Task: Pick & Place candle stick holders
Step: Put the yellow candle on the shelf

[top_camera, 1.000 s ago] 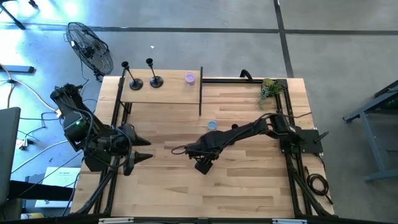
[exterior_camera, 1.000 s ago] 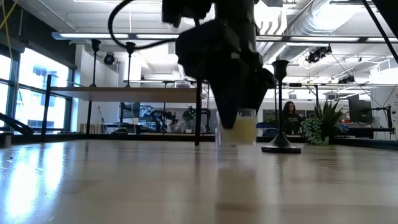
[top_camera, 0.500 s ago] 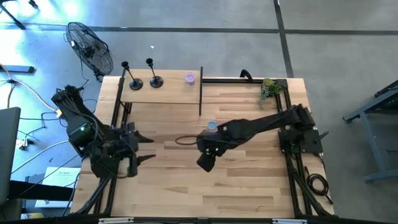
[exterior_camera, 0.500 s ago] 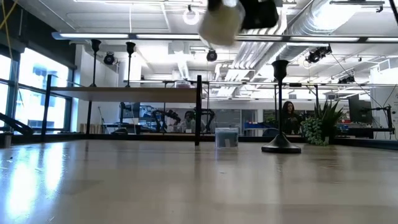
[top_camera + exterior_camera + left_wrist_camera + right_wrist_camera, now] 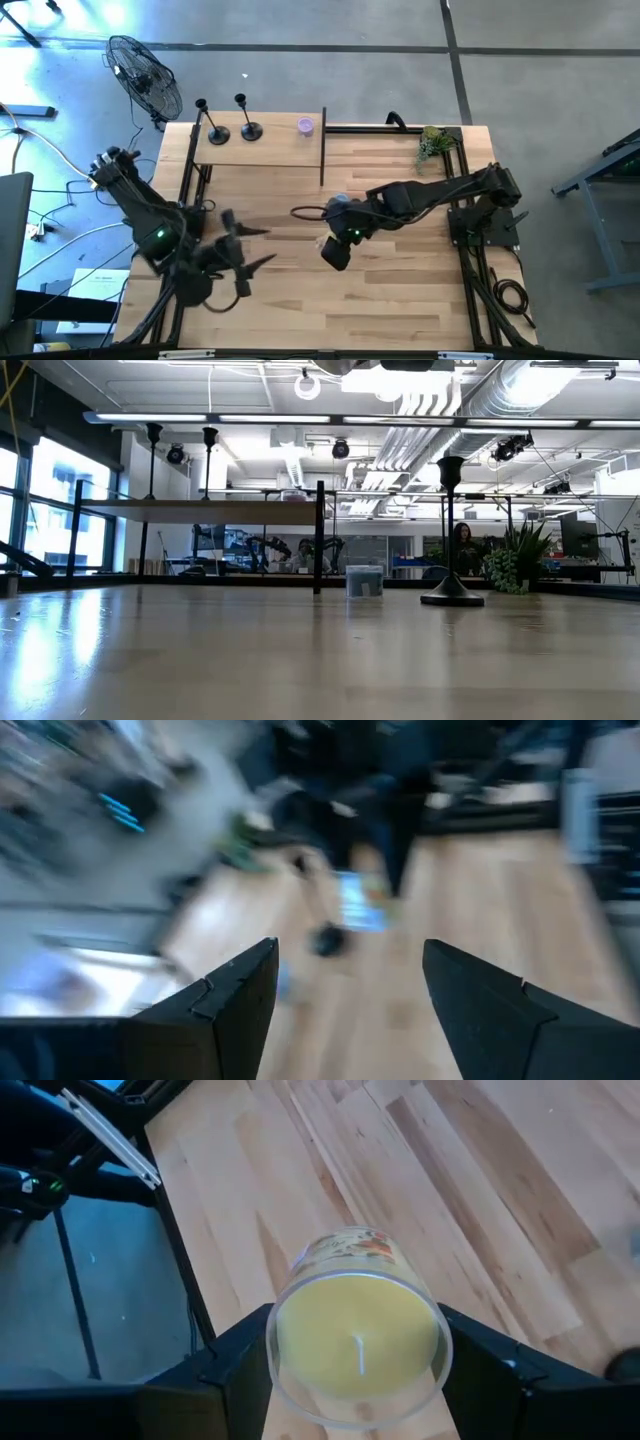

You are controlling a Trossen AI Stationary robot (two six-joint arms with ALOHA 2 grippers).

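Two black candle stick holders stand on their round bases on a raised wooden shelf at the far left. A third holder stands on the table under my right arm. My right gripper hangs high over the table's middle, shut on a glass jar candle with yellow wax. My left gripper is open with nothing between its fingers. In the high view it hovers left of the middle. My right gripper pinches the jar's round side wall between its two fingers, one on each side. The fingers slant down from the table's right. The jar is lifted clear of the table and tilted, its open top toward the wrist camera.
A small blue jar stands on the table just far of my right gripper. A purple candle sits on the shelf's right end beside a black post. A green plant is at the far right. A black frame runs along the table's sides.
My right gripper has risen from the table with the yellow jar candle, out of the top of the low view, and drifted a little toward the far right. My left gripper has moved toward the table's right and rolled about its own axis.
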